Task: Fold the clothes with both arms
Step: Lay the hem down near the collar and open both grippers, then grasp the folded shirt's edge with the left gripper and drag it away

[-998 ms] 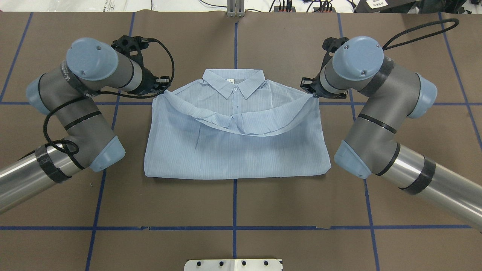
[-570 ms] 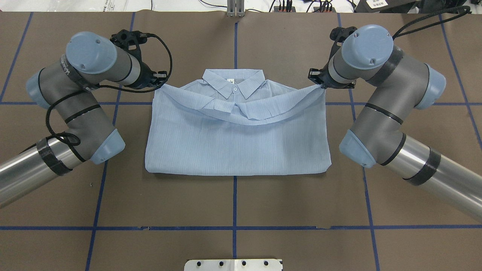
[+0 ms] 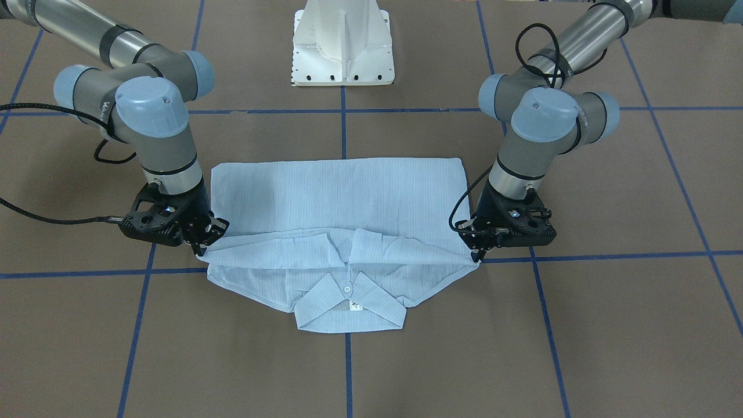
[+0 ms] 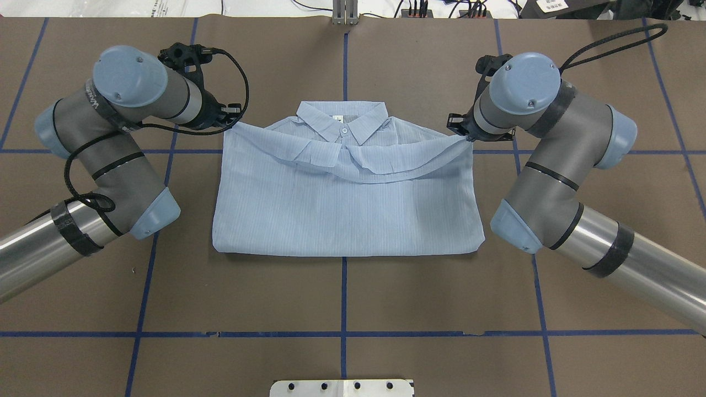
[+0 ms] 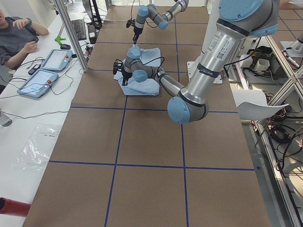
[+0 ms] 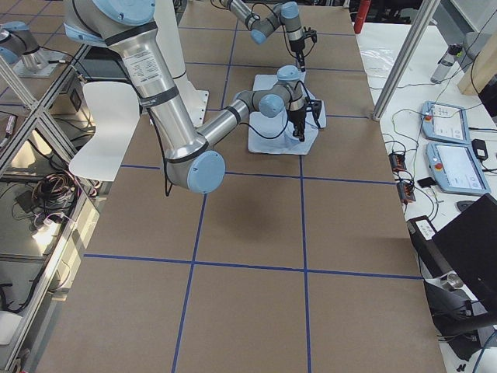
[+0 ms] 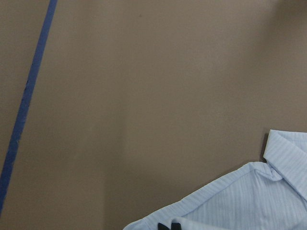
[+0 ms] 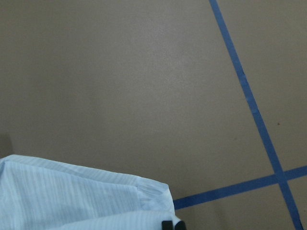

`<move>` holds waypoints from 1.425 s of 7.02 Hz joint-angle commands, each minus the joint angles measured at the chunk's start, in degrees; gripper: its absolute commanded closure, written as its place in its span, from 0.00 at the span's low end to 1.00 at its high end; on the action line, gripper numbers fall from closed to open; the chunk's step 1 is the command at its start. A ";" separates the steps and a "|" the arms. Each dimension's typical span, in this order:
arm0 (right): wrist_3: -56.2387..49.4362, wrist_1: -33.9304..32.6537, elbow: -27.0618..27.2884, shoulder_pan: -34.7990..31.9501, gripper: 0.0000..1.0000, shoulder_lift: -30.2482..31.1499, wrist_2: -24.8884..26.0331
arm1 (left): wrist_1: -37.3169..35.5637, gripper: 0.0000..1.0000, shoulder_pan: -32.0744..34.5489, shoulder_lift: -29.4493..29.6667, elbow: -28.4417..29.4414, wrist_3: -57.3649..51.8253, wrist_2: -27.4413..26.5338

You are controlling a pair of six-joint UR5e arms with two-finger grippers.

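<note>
The pale-blue striped shirt [image 4: 342, 215] lies folded on the brown table, collar [image 4: 342, 125] at the far side with its white label showing. Its lifted near edge sags in a shallow arc just below the collar. My left gripper [image 4: 231, 122] is shut on that edge's left corner, and my right gripper [image 4: 466, 136] is shut on the right corner. Seen from the front, the left gripper [image 3: 478, 254] and right gripper [image 3: 203, 248] pinch the two corners low above the shirt [image 3: 336, 191]. Each wrist view shows a black fingertip [image 7: 165, 226] [image 8: 171, 224] on cloth [image 7: 240, 206] [image 8: 72, 191].
Blue tape lines [image 4: 343, 298] grid the brown table. The white pedestal base [image 3: 342, 46] stands at the robot's side. A side table [image 5: 42, 75] with tablets and a seated person [image 5: 14, 33] lies beyond the far edge. A white chair [image 6: 105, 124] sits behind the robot.
Both grippers carried the shirt's held edge farther toward the collar. The sagging arc of cloth has risen from mid-shirt to just below the collar, and the right gripper came back down slightly.
</note>
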State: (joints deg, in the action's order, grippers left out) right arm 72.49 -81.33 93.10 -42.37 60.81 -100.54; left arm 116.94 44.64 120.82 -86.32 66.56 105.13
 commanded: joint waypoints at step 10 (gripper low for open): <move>-8.33 1.26 -0.64 -3.86 0.00 0.19 -5.55 | 3.56 0.16 -13.60 -15.96 -14.05 7.86 4.12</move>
State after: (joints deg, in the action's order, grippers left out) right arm 64.15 -80.18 92.46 -46.28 61.01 -106.11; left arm 120.51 33.49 104.94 -100.35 70.42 111.03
